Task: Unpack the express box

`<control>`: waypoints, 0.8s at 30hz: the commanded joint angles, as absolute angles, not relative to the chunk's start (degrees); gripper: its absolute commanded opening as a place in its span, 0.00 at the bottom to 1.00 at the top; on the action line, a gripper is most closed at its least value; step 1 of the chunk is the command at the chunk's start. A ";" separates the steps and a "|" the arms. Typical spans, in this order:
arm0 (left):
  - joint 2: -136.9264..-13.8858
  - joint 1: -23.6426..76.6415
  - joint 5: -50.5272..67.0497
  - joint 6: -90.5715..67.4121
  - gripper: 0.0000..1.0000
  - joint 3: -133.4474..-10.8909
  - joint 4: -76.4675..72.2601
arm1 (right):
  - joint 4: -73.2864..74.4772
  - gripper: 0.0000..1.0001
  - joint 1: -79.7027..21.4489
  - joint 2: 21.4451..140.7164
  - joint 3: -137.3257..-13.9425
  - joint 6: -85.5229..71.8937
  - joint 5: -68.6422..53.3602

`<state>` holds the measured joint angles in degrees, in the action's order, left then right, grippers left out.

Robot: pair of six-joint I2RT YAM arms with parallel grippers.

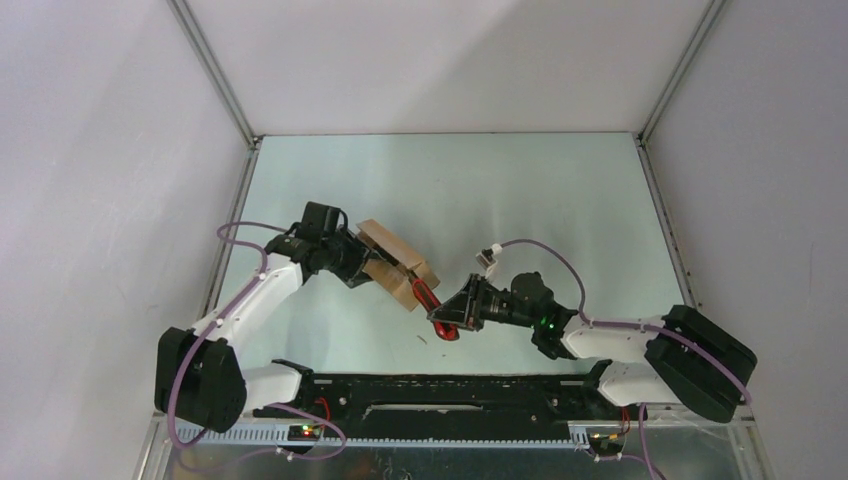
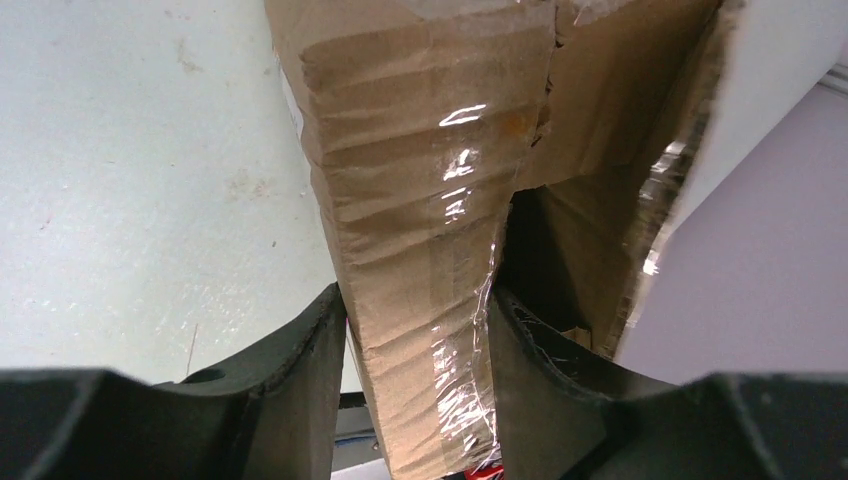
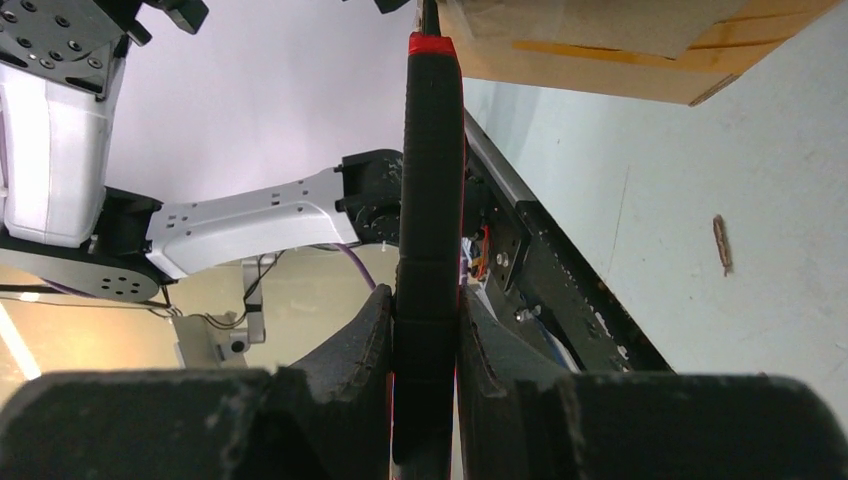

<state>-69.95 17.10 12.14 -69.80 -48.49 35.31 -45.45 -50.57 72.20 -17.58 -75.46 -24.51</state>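
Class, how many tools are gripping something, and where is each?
2. The left tool clamps the express box left of centre; the right tool holds the red-handled knife just right of it.

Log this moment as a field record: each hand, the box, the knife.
left hand: closed on a cardboard panel of the express box
right hand: closed on the handle of the knife
knife direction: tip toward the box; whether the blade touches it cannot be told
box surface: clear tape over creased cardboard
box opening: dark gap beside the gripped panel
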 commanded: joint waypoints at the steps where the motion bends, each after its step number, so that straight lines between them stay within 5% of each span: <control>1: -68.24 16.92 11.86 -68.60 0.22 -50.11 35.01 | -52.22 0.00 -51.58 75.83 -20.39 -76.80 -29.47; 5: -68.40 16.96 11.47 -68.31 0.22 -50.51 35.60 | -53.21 0.00 -51.75 77.62 -20.39 -77.74 -29.66; 8: -68.05 16.96 10.16 -67.55 0.31 -51.38 36.72 | -47.33 0.00 -51.60 75.30 -20.45 -75.73 -27.73; 15: -67.21 17.11 8.24 -65.59 0.83 -54.64 40.70 | -38.29 0.00 -52.03 73.49 -22.50 -71.50 -26.37; 24: -72.34 19.09 3.82 -64.10 0.88 -60.80 49.91 | -40.10 0.00 -53.18 76.81 -23.29 -71.32 -26.11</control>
<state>-70.17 18.22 7.64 -66.28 -54.70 43.88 -38.15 -52.88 76.12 -21.17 -72.38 -26.68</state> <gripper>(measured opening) 0.882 0.250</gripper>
